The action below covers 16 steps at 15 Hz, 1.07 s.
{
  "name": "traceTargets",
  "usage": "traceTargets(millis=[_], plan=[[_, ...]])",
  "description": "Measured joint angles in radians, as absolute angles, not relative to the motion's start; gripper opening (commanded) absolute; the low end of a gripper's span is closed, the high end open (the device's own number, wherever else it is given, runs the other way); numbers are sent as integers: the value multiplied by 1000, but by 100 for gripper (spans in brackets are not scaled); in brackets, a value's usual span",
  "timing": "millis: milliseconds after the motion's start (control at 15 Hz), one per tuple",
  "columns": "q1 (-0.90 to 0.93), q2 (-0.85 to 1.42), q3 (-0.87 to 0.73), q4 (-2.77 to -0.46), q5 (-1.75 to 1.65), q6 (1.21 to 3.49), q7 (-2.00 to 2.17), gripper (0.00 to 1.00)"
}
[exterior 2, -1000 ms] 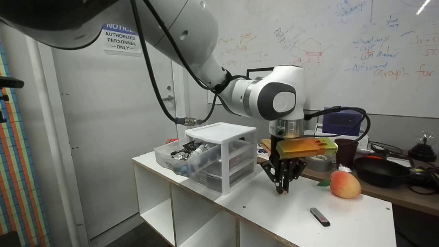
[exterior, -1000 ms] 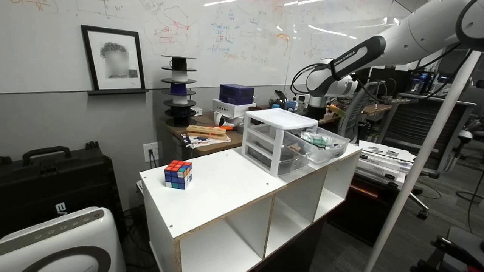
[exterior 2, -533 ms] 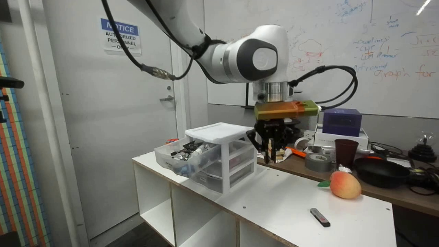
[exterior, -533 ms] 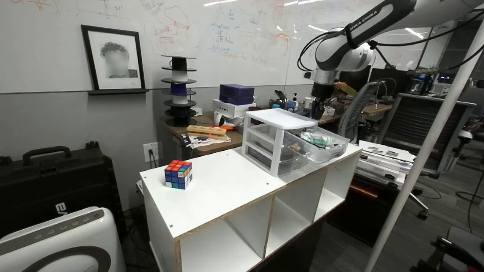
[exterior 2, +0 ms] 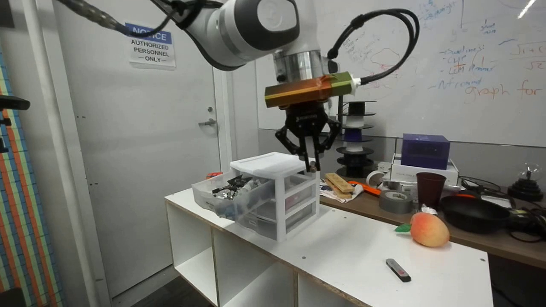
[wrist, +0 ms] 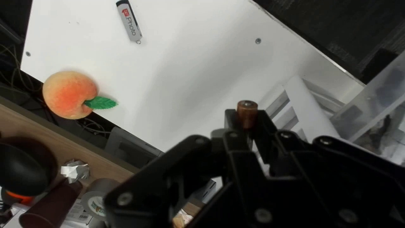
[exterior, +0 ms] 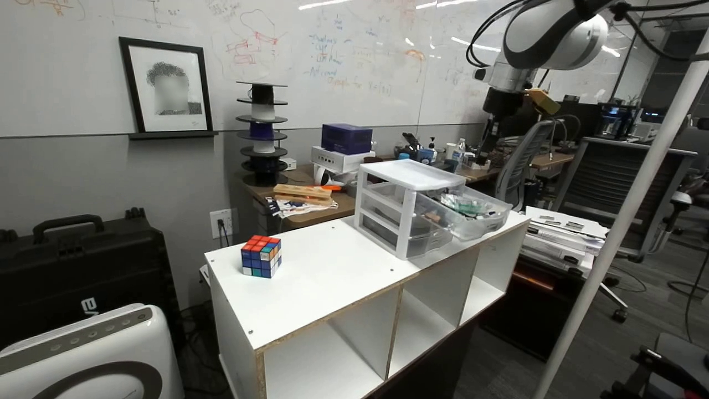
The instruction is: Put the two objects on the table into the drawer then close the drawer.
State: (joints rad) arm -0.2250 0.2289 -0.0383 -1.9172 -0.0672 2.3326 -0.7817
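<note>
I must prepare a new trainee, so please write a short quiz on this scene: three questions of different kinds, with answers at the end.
1. True or false: the translucent top drawer is pulled open.
2. In the wrist view, "Photo" is printed on: A) the peach; B) the USB stick; C) the maroon cup.
3. What does the gripper hold?

Key: 1, true; 2, B; 3, a copper-coloured cylinder, probably a battery.

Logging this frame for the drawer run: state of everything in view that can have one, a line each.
gripper: shut on small brown cylinder
small brown cylinder: held in the air
clear drawer: pulled open, things inside
bottom drawer: shut
flash drive: lying flat on table
peach: on table, leaf attached
Rubik's cube: scrambled
maroon cup: upright
door: looks shut
black case: looks closed
</note>
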Motion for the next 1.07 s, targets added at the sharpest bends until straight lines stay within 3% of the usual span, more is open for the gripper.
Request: traceTargets(millis=[600,1067], plan=[[-57,-181,-12,-2323,-98,2266,-728,11],[-11,-167,-27,-2343,-92,2247,-699,10]])
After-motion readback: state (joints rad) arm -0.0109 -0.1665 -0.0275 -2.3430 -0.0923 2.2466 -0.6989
